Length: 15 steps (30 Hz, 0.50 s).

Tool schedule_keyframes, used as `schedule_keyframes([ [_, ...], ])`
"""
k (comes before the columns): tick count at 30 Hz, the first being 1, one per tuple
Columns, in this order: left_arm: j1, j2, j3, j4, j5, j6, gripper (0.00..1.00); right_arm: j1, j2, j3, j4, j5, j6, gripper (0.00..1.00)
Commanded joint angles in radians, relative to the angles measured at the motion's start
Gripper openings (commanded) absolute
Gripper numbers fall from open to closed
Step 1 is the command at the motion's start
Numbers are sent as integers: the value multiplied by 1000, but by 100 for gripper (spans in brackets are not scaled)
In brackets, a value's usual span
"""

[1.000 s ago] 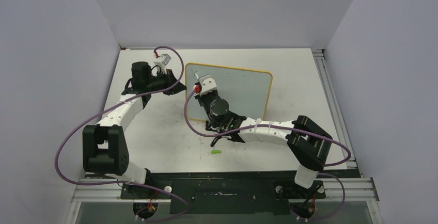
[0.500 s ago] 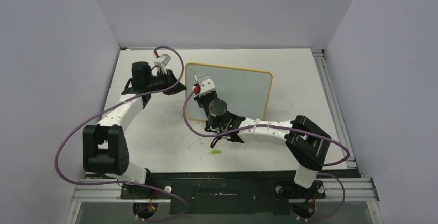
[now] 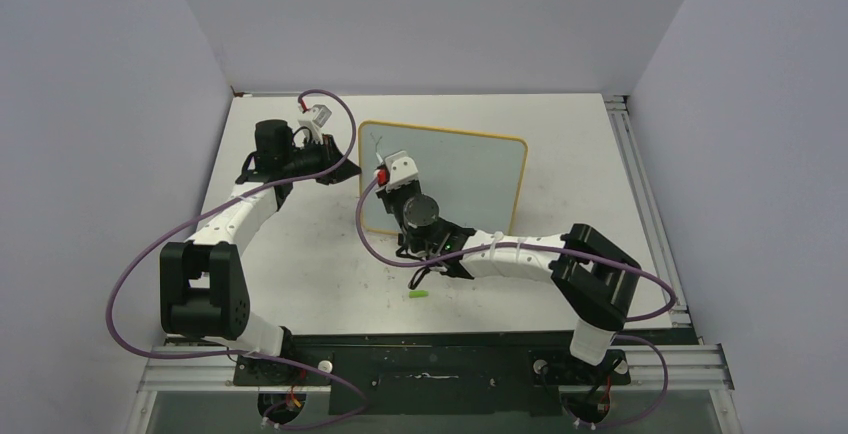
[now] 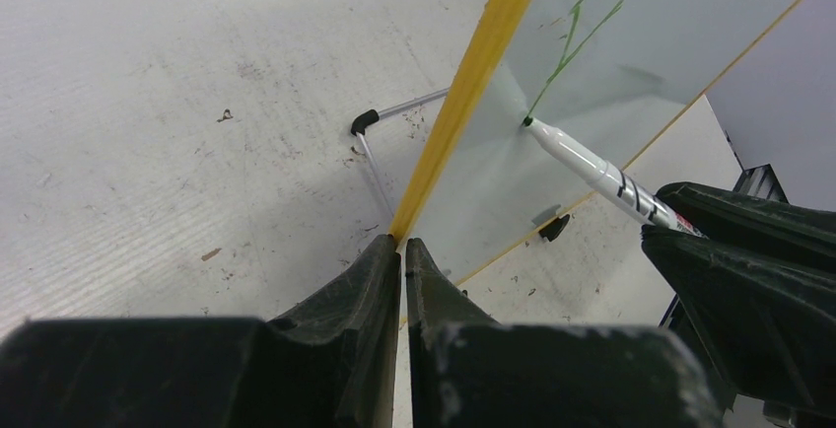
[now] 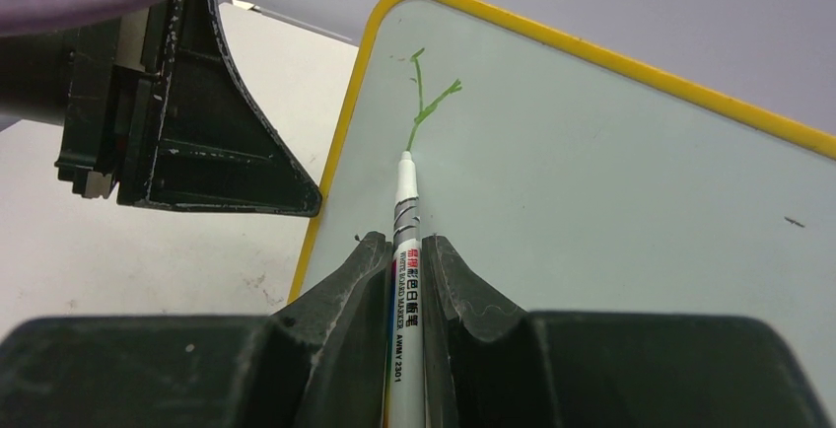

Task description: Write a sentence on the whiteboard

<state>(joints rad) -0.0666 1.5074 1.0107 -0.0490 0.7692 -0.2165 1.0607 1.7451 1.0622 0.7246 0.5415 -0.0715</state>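
Right end effector (image 5: 404, 247) pinches marker (image 5: 405, 206) on whiteboard (image 5: 611, 181); left end effector (image 4: 402, 250) clamps its edge. Risk: excess tip pressure shifts it, distorting sentence (image 5: 418, 103).

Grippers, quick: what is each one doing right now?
Left gripper: closed on the yellow edge of the whiteboard.
Right gripper: closed on the marker, tip at the green stroke.

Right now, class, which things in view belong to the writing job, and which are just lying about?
In use: whiteboard; green stroke on it; marker, gripped by right end effector; left end effector, clamped on whiteboard's frame.
Lying about: small green piece, perhaps a cap.
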Motion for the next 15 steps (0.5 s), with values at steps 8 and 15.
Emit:
schedule_keyframes([
  [8, -21, -4, 41, -3, 44, 3, 6, 16, -22, -36, -25, 17, 32, 5],
  [15, -21, -4, 41, -3, 43, 3, 6, 46, -69, -36, -4, 25, -6, 5],
])
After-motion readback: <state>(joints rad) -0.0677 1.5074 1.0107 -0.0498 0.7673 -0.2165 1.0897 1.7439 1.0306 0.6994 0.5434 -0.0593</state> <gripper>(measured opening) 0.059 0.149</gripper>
